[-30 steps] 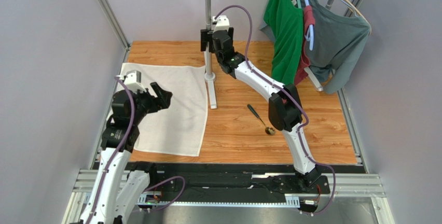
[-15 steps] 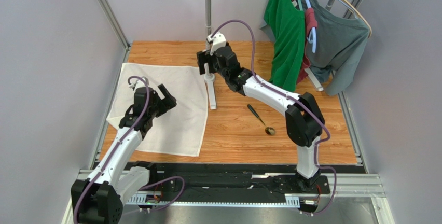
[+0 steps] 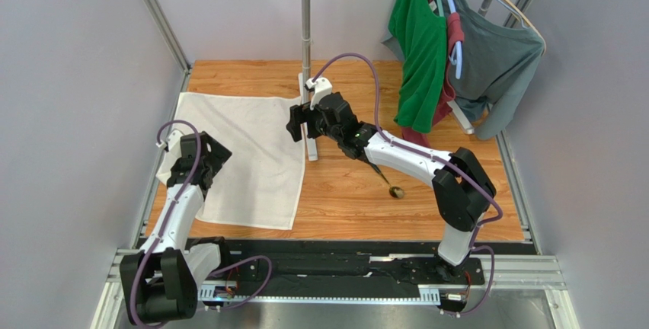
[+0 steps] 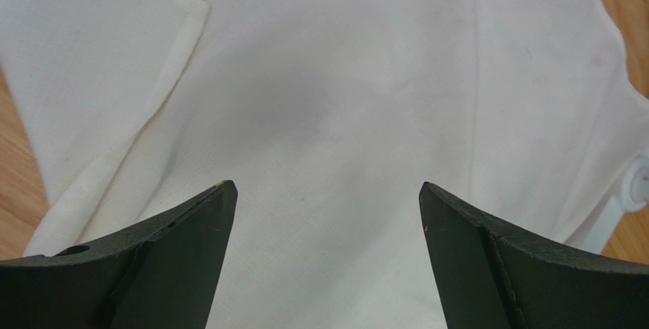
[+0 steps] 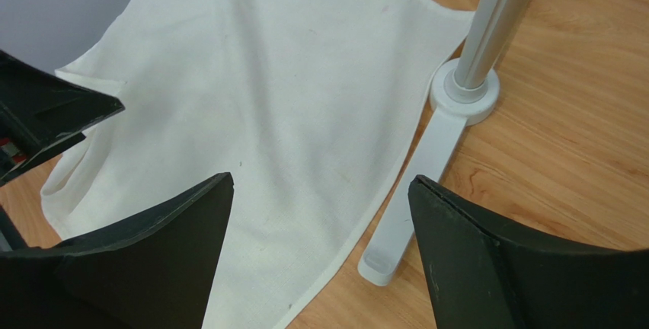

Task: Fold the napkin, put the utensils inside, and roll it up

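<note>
The napkin (image 3: 251, 169) lies spread left of the pole stand (image 3: 311, 146), the spoon (image 3: 395, 190) right of it. Left tool (image 4: 324, 192) and right tool (image 5: 320, 184) gape empty near the cloth. It looks soft and limp, so it is probably best pinched at a hemmed corner.

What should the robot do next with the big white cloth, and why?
Probably lower the open left end effector and pinch the left edge of the napkin. The napkin lies spread out, not yet folded. The right end effector is open near its far right corner, and the spoon lies apart from it.
</note>
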Action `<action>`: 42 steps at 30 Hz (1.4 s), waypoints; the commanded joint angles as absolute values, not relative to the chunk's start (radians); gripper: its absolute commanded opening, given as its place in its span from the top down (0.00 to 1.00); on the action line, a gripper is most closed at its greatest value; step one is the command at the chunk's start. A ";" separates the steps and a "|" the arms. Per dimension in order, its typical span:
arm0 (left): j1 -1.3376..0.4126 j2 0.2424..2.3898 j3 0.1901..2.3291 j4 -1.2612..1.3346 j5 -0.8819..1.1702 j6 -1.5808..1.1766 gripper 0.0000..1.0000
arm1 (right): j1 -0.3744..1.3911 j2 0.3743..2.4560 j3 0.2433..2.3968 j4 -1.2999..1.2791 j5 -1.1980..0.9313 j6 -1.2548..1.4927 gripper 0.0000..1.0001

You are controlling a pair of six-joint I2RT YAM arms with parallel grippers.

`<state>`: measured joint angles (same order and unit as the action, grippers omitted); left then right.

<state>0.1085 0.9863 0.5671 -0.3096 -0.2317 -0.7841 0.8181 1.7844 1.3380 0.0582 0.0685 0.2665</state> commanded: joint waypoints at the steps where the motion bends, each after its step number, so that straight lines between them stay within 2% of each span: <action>1: 0.172 1.054 0.555 -0.301 -0.304 -0.859 0.01 | 0.834 1.827 1.348 0.107 -0.038 0.313 0.11; 8: 0.276 1.095 0.496 -0.261 -0.246 -0.957 0.01 | 0.836 1.959 1.434 0.077 -0.100 0.333 0.11; 14: 0.328 1.049 0.454 -0.299 -0.255 -1.034 0.01 | 0.841 2.011 1.468 0.052 -0.121 0.364 0.12; 24: 0.371 0.700 0.396 -0.561 -0.511 -1.140 0.01 | 0.851 2.072 1.502 0.025 -0.129 0.368 0.12; 30: 0.417 0.641 0.414 -0.701 -0.612 -1.178 0.01 | 0.853 2.126 1.548 0.005 -0.150 0.362 0.12; 42: 0.416 0.704 0.506 -0.480 -0.359 -0.901 0.05 | 0.861 2.221 1.575 -0.034 -0.206 0.383 0.13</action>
